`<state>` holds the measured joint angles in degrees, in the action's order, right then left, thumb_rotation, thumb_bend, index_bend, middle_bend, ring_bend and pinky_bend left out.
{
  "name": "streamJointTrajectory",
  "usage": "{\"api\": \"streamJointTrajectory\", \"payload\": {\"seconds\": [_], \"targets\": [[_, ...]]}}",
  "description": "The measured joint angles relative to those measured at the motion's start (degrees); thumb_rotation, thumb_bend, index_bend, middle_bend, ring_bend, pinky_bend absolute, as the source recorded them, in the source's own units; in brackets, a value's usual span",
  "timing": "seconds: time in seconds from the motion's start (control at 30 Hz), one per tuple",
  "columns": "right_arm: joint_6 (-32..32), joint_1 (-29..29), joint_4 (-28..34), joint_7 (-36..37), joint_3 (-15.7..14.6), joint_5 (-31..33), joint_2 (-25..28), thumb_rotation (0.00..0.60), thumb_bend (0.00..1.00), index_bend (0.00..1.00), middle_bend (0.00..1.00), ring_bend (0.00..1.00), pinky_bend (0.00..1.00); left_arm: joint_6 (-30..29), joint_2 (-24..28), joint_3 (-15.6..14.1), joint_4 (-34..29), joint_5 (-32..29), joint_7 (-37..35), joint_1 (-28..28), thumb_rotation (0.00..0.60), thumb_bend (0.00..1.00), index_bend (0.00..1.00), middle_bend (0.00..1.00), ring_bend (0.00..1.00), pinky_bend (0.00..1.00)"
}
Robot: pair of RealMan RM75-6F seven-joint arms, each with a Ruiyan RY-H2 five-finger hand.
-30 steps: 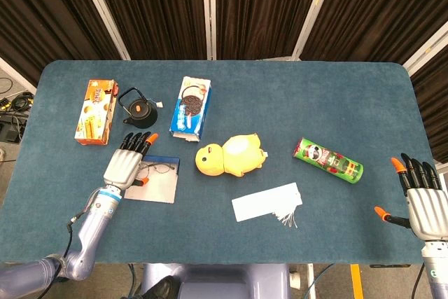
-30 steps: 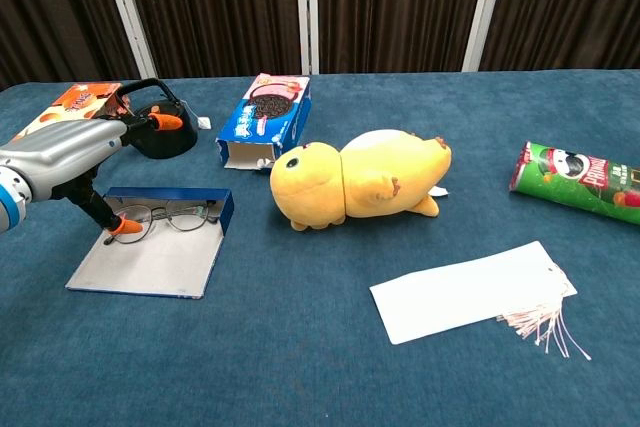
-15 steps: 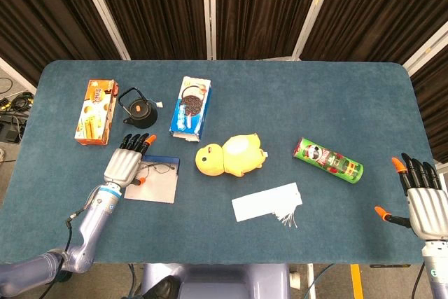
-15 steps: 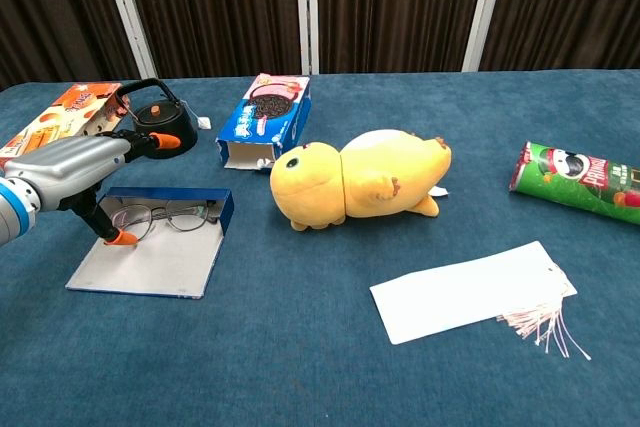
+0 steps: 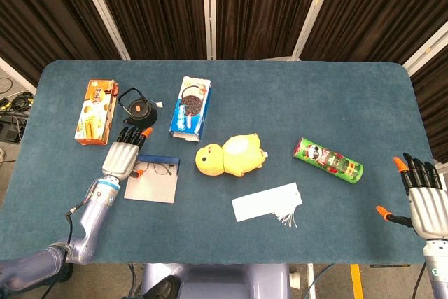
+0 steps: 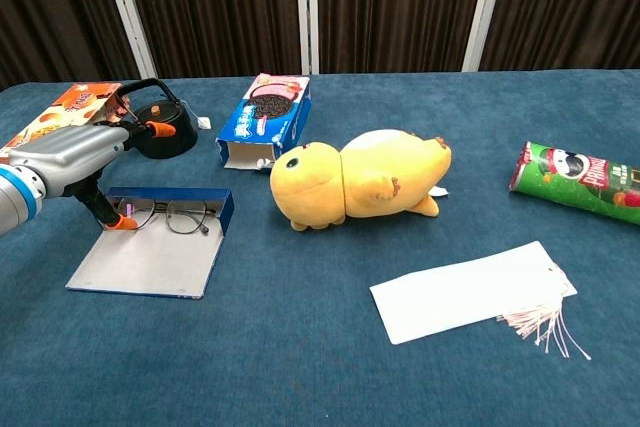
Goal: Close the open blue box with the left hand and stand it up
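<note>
The open blue box [image 6: 150, 252] lies flat on the blue table [image 5: 294, 96], down to the left of the yellow plush duck [image 5: 231, 154], lid laid out pale toward the robot and the shallow blue tray at the far edge. Its long axis runs left to right across the table, the open tray facing up, and a pair of glasses [image 6: 165, 215] sits in that tray, lenses side by side along the same line. The left hand [image 5: 123, 157] is over the box's left end, fingers stretched forward and apart, pointing away from the robot toward the black teapot [image 5: 138, 108]. In the chest view its orange thumb tip [image 6: 125, 222] hangs down at the left rim of the tray, right by the glasses; whether it touches them I cannot tell. Nothing is in its grasp, so the hand is loose and empty. Left of the duck and farther back sits an Oreo box [image 5: 190, 106], lying flat with its open end facing the robot, and past the teapot an orange snack box [image 5: 96, 110] lies lengthwise front to back. Right of the duck lies a green Pringles can [image 5: 327, 160] on its side, and just in front of the duck a white card [image 5: 267, 202]. The right hand [image 5: 423, 202] is well right of the duck at the table's near corner, fingers splayed, holding nothing.
</note>
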<state>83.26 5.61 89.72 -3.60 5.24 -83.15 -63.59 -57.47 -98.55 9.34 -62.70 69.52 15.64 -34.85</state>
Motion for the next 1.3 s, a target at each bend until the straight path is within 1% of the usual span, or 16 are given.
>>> {"api": "streamJointTrajectory", "payload": {"seconds": [0.1,0.2,0.3,0.43,0.47,0.53,0.57,0.6,0.63,0.73,0.93,1.07,1.3], "targets": [[-0.04,0.03,0.02,-0.02,0.02,0.05,-0.01,0.6,0.0,0.0,0.0,0.0,0.0,-0.25,0.15,-0.13,-0.13,0.52,-1.5,0.19,0.6,0.18,0.0,0.0,0.0,0.0],[-0.04,0.01,0.07,0.05,-0.03,0.02,0.01,0.6,0.0,0.0,0.0,0.0,0.0,-1.24,1.25,-0.67,-1.66,1.83,-3.98,0.93,0.6,0.19,0.0,0.0,0.0,0.0],[-0.33,0.06,0.01,0.15,-0.09,0.14,-0.01,0.6,0.0,0.0,0.0,0.0,0.0,-3.17,3.62,-1.92,-4.44,4.41,-7.05,2.27,0.6,0.19,0.0,0.0,0.0,0.0],[-0.42,0.09,0.06,0.29,-0.24,-0.08,-0.05,0.6,0.0,0.0,0.0,0.0,0.0,-5.75,7.94,-4.62,-9.85,8.68,-9.71,4.34,0.6,0.19,0.0,0.0,0.0,0.0],[-0.38,0.09,0.09,0.37,-0.29,-0.21,-0.03,0.6,0.0,0.0,0.0,0.0,0.0,-6.06,8.91,-5.38,-11.13,9.38,-9.97,4.75,0.6,0.19,0.02,0.0,0.0,0.0],[-0.33,0.08,0.08,0.44,-0.34,-0.31,0.0,0.6,0.0,0.0,0.0,0.0,0.0,-6.6,10.9,-7.31,-14.03,10.69,-10.2,5.69,0.6,0.19,0.11,0.0,0.0,0.0],[-0.32,0.07,0.09,0.49,-0.35,-0.34,0.01,0.6,0.0,0.0,0.0,0.0,0.0,-6.81,11.67,-8.15,-15.14,11.36,-10.21,6.09,0.6,0.21,0.18,0.0,0.0,0.0],[-0.3,0.07,0.09,0.54,-0.36,-0.35,0.02,0.6,0.0,0.0,0.0,0.0,0.0,-7.0,12.36,-8.96,-16.03,12.05,-10.17,6.47,0.6,0.23,0.23,0.0,0.0,0.0],[-0.27,0.07,0.08,0.57,-0.36,-0.38,0.03,0.6,0.0,0.0,0.0,0.0,0.0,-7.21,12.9,-9.93,-16.75,12.95,-9.92,6.92,0.6,0.24,0.25,0.0,0.0,0.0],[-0.17,0.08,0.15,0.51,-0.4,-0.6,0.03,0.6,0.0,0.0,0.0,0.0,0.0,-7.5,12.53,-10.95,-17.05,13.94,-8.53,7.6,0.6,0.26,0.27,0.0,0.0,0.0],[-0.18,0.07,0.05,0.58,-0.37,-0.45,0.03,0.6,0.0,0.0,0.0,0.0,0.0,-7.46,9.03,-11.06,-14.44,14.06,-6.45,7.98,0.6,0.28,0.29,0.0,0.0,0.0],[-0.25,0.08,-0.09,0.76,-0.34,-0.35,0.07,0.6,0.0,0.0,0.0,0.0,0.0,-7.43,6.92,-11.04,-12.17,14.24,-6.34,8.2,0.6,0.28,0.3,0.0,0.0,0.0],[-0.1,0.05,-0.06,0.92,-0.36,-0.5,0.11,0.6,0.0,0.0,0.0,0.0,0.0,-7.59,4.91,-11.74,-9.83,15.94,-6.93,8.42,0.6,0.28,0.3,0.0,0.0,0.0]]}}
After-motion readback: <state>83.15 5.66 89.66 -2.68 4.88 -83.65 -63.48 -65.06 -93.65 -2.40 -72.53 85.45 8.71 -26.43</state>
